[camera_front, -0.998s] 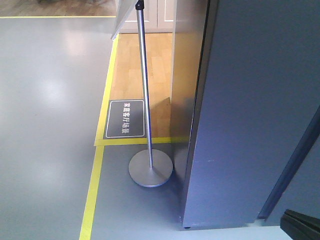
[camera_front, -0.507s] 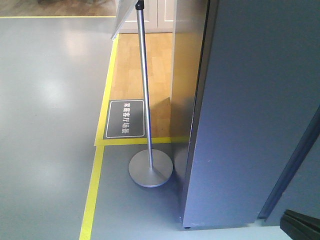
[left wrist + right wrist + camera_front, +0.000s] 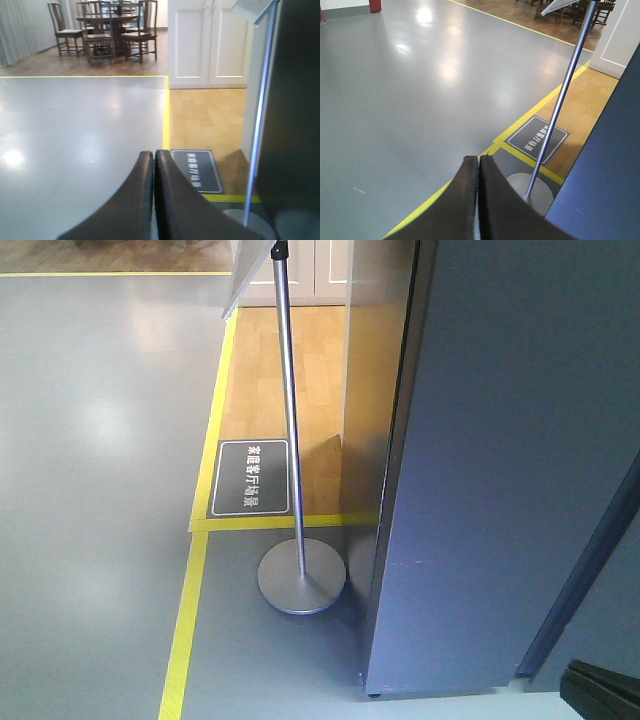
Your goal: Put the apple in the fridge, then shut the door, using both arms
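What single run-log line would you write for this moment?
left end effector: shut, empty | right end effector: shut, empty | apple: not in view | fridge: grey outside only | sign stand: beside fridge

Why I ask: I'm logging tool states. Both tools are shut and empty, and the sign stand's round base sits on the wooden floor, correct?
Not quite. The left tool and right tool are shut and empty, but the front-facing view shows the sign stand's round base on the grey floor, just outside the yellow tape line bordering the wooden floor.
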Available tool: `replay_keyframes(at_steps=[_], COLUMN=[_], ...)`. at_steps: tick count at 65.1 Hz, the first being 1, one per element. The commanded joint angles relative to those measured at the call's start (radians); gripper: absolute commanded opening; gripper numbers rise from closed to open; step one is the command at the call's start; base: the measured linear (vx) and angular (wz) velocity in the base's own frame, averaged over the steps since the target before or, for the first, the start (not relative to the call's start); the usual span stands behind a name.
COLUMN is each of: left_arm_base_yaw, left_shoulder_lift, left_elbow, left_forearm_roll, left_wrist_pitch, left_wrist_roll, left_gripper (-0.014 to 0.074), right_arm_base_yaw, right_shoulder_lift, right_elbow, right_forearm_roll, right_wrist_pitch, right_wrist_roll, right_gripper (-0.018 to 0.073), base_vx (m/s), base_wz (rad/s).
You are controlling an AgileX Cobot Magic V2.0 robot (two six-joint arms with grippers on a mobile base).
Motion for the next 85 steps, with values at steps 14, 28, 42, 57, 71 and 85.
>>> replay_keyframes(at_steps=[14,28,42,57,71,85], left_arm_base_yaw=[0.039,0.039,0.039,0.039,0.039,0.039], left_shoulder_lift=[-0.017,-0.017,-0.017,-0.017,-0.017,-0.016], left_elbow=[0.03,0.03,0.03,0.03,0.03,0.029], left_forearm_roll=[0.007,0.007,0.007,0.007,0.007,0.007], left_wrist_pitch=[-0.089,-0.09,-0.112,-0.134,-0.134,-0.134], left_wrist_roll=[-0.007,-0.023,-0.032,-0.032,-0.032,-0.032], left_gripper=[-0.0008,-0.0008,-0.0008,-0.0008,-0.0008,-0.0008], right_arm_base_yaw=[0.0,0.0,0.0,0.0,0.0,0.0], right_shoulder_lift=[0.013,0.013,0.013,0.013,0.013,0.013], right_elbow=[-0.023,-0.023,-0.023,-0.023,-0.023,-0.023], right_forearm_roll=[0.055,0.055,0.055,0.055,0.055,0.055], right_wrist_pitch=[-0.037,-0.037,-0.037,-0.037,-0.037,-0.037], right_wrist_roll=[-0.005,-0.005,-0.005,-0.005,-0.005,-0.005], right_gripper=[-0.0006,-0.0006,-0.0006,-0.0006,-0.0006,-0.0004], base_vx=[0.0,0.0,0.0,0.0,0.0,0.0], base_wz=[0.0,0.0,0.0,0.0,0.0,0.0])
